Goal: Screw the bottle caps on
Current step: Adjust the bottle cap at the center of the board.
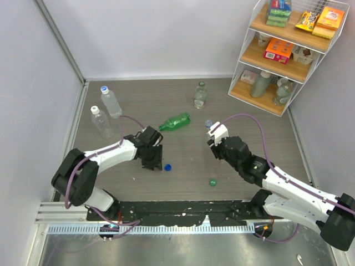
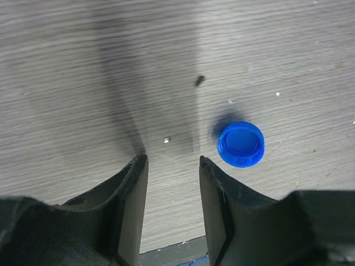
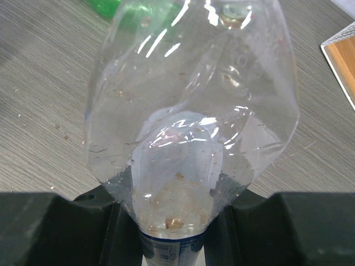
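Table: grey wood grain; both your arms reach over it
Left gripper: your fingers stand apart, empty; blue cap lies just beside them
Right gripper: clamped round your clear bottle

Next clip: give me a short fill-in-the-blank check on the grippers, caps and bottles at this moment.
1. The cap lying just beside the open left gripper is ___ in colour.
2. The clear bottle is clamped in the right gripper, while the left gripper holds ___.
3. The green bottle is not upright; it lies on its ___.

Missing words: blue; nothing; side.
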`<state>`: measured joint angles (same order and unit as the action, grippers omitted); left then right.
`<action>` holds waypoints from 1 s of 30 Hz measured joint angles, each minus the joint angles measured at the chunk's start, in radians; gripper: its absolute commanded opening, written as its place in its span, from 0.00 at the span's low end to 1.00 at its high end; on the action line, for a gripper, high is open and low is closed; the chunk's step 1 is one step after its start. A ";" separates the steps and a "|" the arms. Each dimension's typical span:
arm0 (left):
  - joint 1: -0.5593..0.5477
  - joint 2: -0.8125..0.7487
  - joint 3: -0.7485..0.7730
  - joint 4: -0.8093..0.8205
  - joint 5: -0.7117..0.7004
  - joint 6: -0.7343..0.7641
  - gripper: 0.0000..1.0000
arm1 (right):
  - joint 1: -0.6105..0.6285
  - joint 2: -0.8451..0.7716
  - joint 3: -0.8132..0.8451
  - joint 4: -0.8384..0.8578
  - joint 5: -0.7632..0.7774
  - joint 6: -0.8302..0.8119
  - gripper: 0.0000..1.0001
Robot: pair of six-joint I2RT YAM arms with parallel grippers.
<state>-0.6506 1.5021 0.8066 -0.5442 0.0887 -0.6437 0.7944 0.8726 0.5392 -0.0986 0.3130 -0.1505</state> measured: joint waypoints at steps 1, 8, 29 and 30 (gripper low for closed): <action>0.011 -0.015 -0.011 -0.002 -0.002 -0.004 0.48 | 0.000 0.000 0.000 0.000 0.000 0.000 0.01; 0.023 -0.115 -0.044 0.048 0.103 0.031 0.59 | 0.000 0.000 0.000 0.000 0.000 0.000 0.01; 0.008 0.001 -0.041 0.153 0.138 0.012 0.28 | 0.000 0.005 0.000 0.000 0.000 0.000 0.01; 0.008 0.001 -0.041 0.157 0.138 0.005 0.28 | 0.000 0.005 0.000 0.000 0.000 0.000 0.01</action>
<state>-0.6422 1.5028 0.7654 -0.3874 0.2272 -0.6384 0.7944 0.8776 0.5392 -0.0986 0.3130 -0.1505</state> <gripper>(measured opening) 0.292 0.413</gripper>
